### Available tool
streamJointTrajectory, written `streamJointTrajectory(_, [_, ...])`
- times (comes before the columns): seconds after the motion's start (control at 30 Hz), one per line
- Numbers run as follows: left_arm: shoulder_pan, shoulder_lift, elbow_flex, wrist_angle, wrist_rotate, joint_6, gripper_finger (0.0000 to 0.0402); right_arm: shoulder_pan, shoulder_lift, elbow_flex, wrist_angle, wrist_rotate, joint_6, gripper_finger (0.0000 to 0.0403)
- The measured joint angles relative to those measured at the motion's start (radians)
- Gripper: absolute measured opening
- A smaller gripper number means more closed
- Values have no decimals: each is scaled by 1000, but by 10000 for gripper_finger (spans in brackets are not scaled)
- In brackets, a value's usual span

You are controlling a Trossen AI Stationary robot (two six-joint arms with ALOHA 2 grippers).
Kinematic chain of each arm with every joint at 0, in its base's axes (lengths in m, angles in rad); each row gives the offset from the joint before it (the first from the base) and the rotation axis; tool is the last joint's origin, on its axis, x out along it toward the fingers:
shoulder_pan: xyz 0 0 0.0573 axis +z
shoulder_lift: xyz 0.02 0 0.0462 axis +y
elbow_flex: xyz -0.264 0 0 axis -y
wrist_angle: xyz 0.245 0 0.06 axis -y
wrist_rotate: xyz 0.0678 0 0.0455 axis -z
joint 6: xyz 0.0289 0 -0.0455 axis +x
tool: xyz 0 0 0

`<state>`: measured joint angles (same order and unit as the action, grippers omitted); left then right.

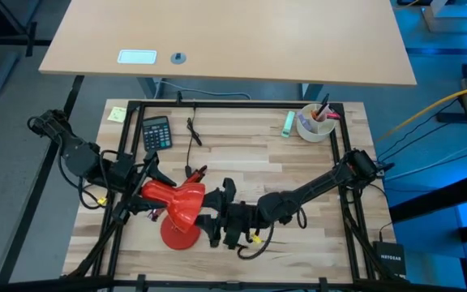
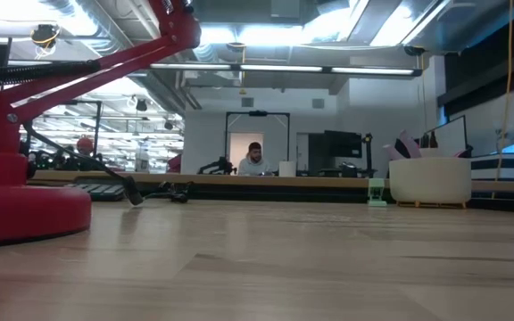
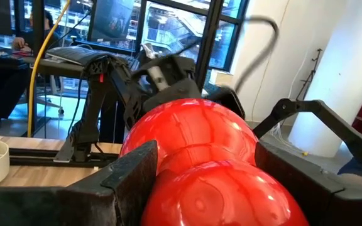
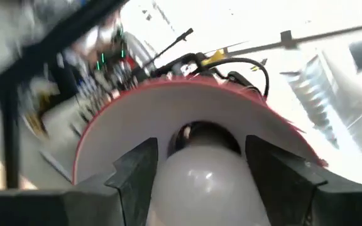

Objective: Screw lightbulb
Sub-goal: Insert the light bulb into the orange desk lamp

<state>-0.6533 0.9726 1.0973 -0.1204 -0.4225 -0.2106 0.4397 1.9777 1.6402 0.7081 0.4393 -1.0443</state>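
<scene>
- A glossy red lamp (image 2: 25, 134) fills the near left: its round base sits flat on the pale wooden tabletop (image 2: 275, 267), and its red arm slants up toward the top edge.
- A black cable (image 2: 78, 156) trails from behind the base down to the wood.
- Farther back lies a small dark tangle of parts (image 2: 178, 191), too small to make out.
- On the far right stands a white round bowl-shaped holder (image 2: 430, 182), with a small pale green object (image 2: 377, 192) just beside it.
- Beyond the table, a person (image 2: 254, 160) sits at a long desk in front of a lit doorway.
- Dark monitors (image 2: 342, 147) stand to that person's right.
</scene>
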Motion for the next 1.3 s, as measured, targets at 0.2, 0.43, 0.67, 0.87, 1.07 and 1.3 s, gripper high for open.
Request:
streamJointTrajectory(0.2, [0, 0, 0, 0, 4, 18, 253, -1, -1, 1, 8, -9, 351, 234])
streamJointTrajectory(0.43, [-1, 1, 0, 1, 4, 34, 253, 10, -1, 4, 15, 14, 382, 237])
streamJointTrajectory(0.67, [0, 1, 0, 0, 9, 31, 253, 21, 3, 54, -76, 120, 223, 292])
streamJointTrajectory(0.87, [0, 1, 0, -2, 20, 36, 253, 36, 3, 67, -176, 204, -180, 343])
streamJointTrajectory(1.07, [2, 1, 0, -3, 25, 39, 253, 38, 3, 68, -202, 228, -401, 341])
streamJointTrajectory(1.3, [2, 1, 0, -3, 24, 38, 253, 32, 3, 68, -182, 183, -615, 316])
